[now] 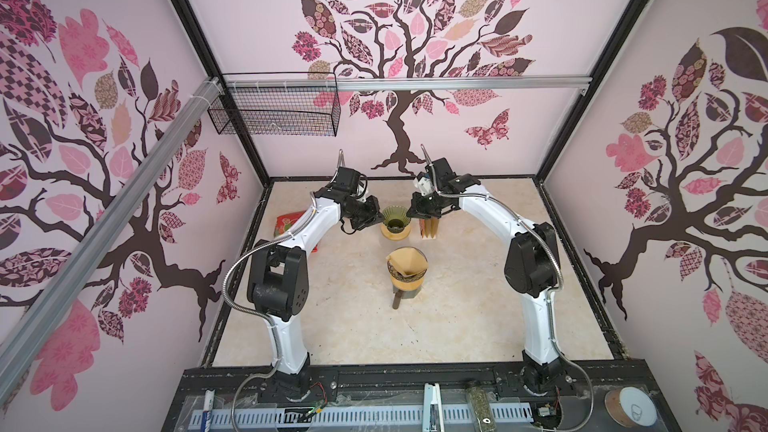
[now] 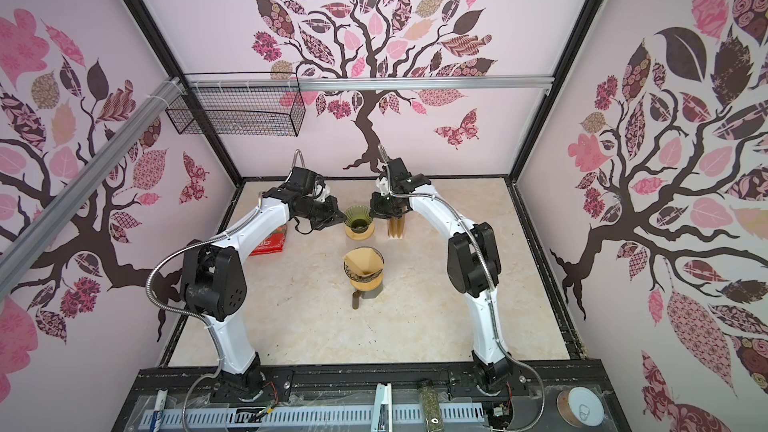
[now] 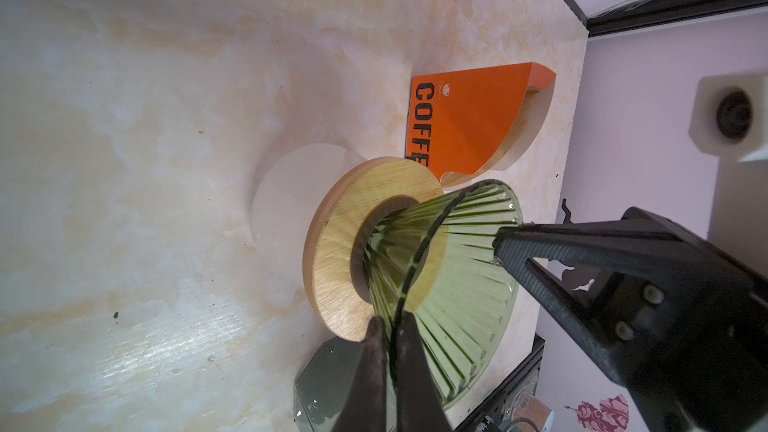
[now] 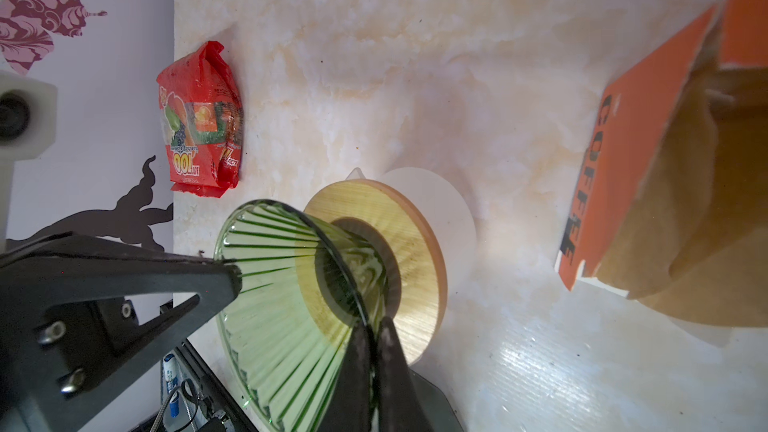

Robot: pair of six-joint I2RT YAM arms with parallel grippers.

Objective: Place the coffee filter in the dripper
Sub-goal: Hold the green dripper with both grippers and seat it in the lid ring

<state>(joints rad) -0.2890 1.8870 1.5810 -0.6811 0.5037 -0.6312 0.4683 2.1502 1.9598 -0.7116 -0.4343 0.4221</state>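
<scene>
Left tool [image 3: 390, 321]: fingers pressed together on the rim of the green dripper [image 3: 449, 284], one finger inside the glass cone and one outside it. In both top views it meets the dripper from the left.
Right tool [image 4: 374, 325]: pinched in the same way on the rim of the same dripper, on the side opposite the left tool. In both top views it reaches in from the right.
Green dripper [image 1: 395, 218]: ribbed green glass cone, mouth upward, at the far middle of the counter [image 1: 353, 326], between the two tools.
Wooden base [image 3: 336, 243]: round disc ringing the narrow end of the green dripper. Whether it rests on the counter or hangs just above it cannot be told.
Coffee filter [image 1: 407, 261]: brown paper cone, opened out and seated in the second dripper [image 1: 406, 283]. Its upper edge stands above that dripper's rim, and it is well apart from both tools.
Second dripper [image 2: 365, 282]: dark glass cone with a wooden collar, on a dark support [image 1: 400, 299]. It stands at the middle of the counter, in line with the green dripper and nearer the arm bases.
Filter box [image 4: 623, 168]: orange carton lettered COFFEE, standing just beside the green dripper on its right in both top views. In the right wrist view its opened side shows brown paper.
Snack bag [image 4: 199, 118]: red printed packet lying flat on the counter to the left of the green dripper, partly behind the left arm [image 1: 307, 222] in both top views.
</scene>
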